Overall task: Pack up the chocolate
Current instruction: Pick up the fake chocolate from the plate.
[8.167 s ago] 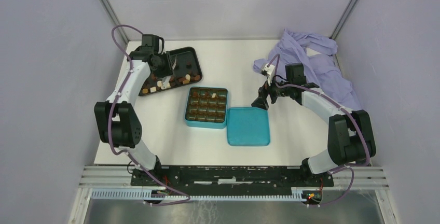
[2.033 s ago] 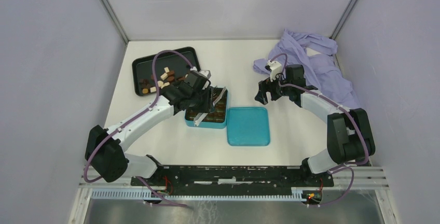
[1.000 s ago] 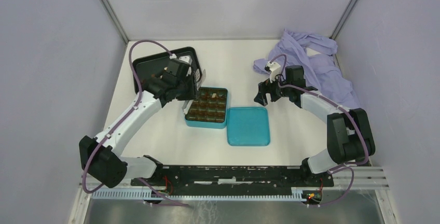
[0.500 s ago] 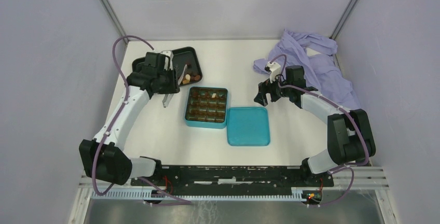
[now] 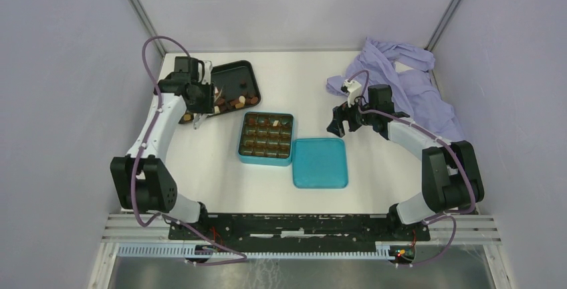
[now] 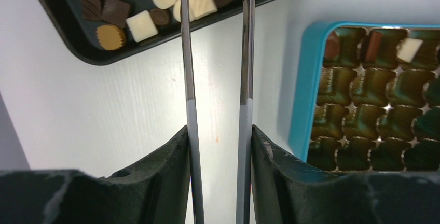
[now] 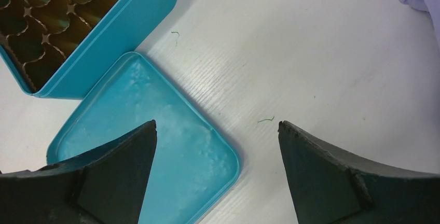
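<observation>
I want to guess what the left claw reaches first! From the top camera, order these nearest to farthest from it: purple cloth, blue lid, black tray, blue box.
From the left gripper:
1. black tray, right at it, back left.
2. blue box, centre.
3. blue lid, beyond the box.
4. purple cloth, back right.

The chocolate [image 6: 141,25] is seen as dark, tan and cream pieces scattered in the black tray [image 6: 59,19]; 3 pieces are seated in the teal box's [image 6: 301,94] edge row.

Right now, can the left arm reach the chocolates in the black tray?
Likely yes: the left arm holds its jaws parted over the tray rim, chocolates directly below, nothing in the way.
</observation>
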